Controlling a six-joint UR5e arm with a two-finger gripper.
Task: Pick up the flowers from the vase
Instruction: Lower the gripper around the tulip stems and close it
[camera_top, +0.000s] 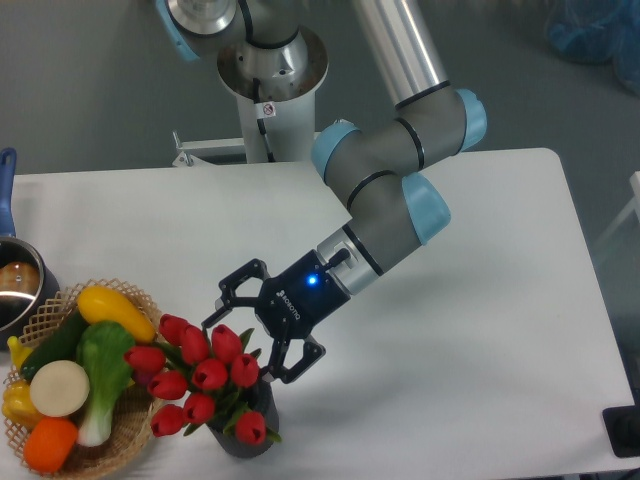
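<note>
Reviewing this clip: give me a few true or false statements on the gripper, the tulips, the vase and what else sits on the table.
1. The gripper is open, its fingers at the top of the red tulips. True.
2. The tulips are lifted clear of the dark grey vase. False: they stand in it.
3. A wicker basket of vegetables sits left of the vase. True.
4. The vase lies tipped on its side. False: it is upright.
5. A steel pot stands at the table's right edge. False: left edge.
</note>
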